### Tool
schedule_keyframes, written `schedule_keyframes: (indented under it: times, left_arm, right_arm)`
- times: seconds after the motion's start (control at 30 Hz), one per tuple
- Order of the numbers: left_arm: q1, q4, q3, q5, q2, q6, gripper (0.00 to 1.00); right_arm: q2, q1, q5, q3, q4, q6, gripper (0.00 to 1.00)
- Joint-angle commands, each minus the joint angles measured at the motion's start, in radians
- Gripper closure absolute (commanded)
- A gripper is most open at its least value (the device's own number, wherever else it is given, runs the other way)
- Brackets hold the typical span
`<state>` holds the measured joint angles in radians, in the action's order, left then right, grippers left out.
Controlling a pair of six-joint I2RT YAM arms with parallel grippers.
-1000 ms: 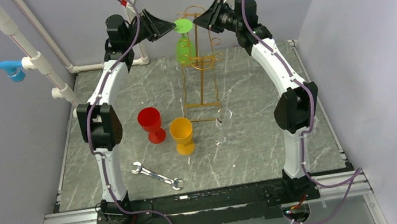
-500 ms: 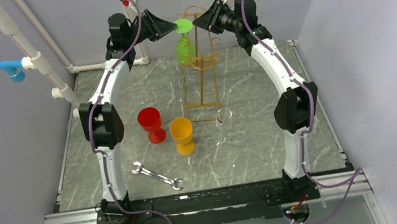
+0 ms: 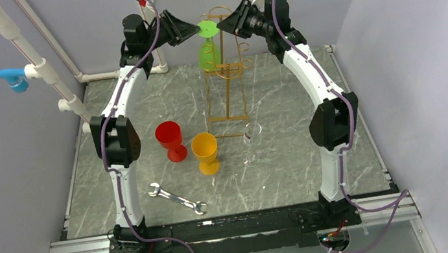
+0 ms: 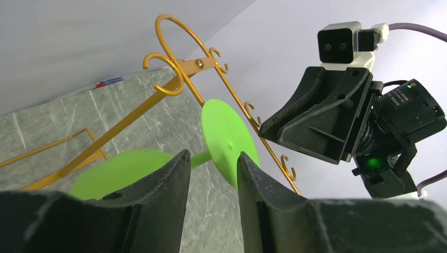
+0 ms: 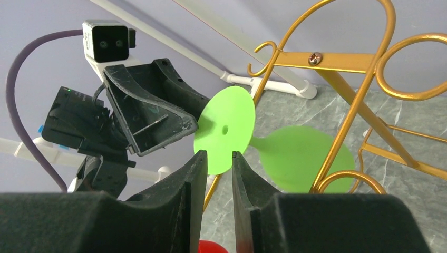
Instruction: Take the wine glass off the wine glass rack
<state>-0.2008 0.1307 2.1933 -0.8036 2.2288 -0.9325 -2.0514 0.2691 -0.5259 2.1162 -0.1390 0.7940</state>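
left gripper (image 4: pixel 212 159): jaws part open, empty, just beside the green glass (image 3: pixel 207 51). right gripper (image 5: pixel 219 155): narrow gap, empty, opposite. rack (image 5: pixel 337 61): upright. glass hangs inverted near its top. step, as judged: pre-grasp. next move likely needs a stem (image 4: pixel 197 158) grip, then a level pull clear.

Part of the green wine glass (image 4: pixel 227 138), bowl and stem, is hidden behind the left end effector (image 4: pixel 212 158).

No readable text, no labels or brand marks, no numbers or signs on anything in view except a small printed label on the right arm's black motor
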Motion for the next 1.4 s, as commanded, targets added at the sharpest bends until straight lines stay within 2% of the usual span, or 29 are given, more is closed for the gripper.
schedule_keyframes:
  times: [0.0,0.47,0.93,1.13,1.37]
  left_arm:
    - [-0.011,0.036,0.052,0.000,0.003,-0.009,0.58]
    - [-0.020,0.048,0.067,0.011,0.010,-0.022,0.61]
    - [-0.022,0.052,0.051,0.015,-0.006,-0.040,0.82]
    - [-0.020,0.017,0.045,0.029,-0.026,-0.037,0.85]
    - [-0.006,0.032,0.027,0.026,-0.034,-0.134,0.95]
  right_arm:
    - [0.037,0.001,-0.013,-0.001,0.051,0.011,0.74]
    - [0.045,-0.001,-0.017,-0.017,0.055,0.007,0.74]
    - [0.056,-0.003,-0.023,-0.036,0.065,0.010,0.74]
    - [0.062,-0.003,-0.025,-0.040,0.067,0.011,0.74]
    - [0.070,-0.002,-0.028,-0.051,0.076,0.017,0.74]
